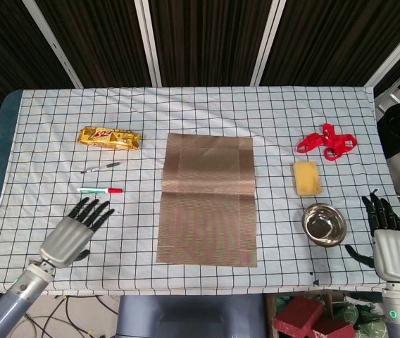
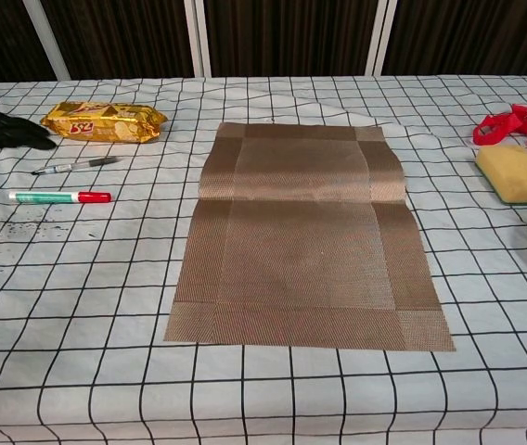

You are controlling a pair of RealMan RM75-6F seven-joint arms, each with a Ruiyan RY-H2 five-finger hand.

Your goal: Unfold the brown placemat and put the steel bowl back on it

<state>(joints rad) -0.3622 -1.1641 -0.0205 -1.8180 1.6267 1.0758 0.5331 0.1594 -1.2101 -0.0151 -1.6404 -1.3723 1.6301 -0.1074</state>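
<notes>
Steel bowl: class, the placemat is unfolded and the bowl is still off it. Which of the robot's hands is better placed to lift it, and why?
Right. The right hand is open beside the steel bowl, on the same side of the brown placemat. The left hand is across the placemat, near the marker.

head view: we look steeply down from high, whole counter (image 1: pixel 38 113) in frame | chest view: we sit low and near, facing across it | shared: placemat (image 1: pixel 207 201), pens, snack pack, sponge
</notes>
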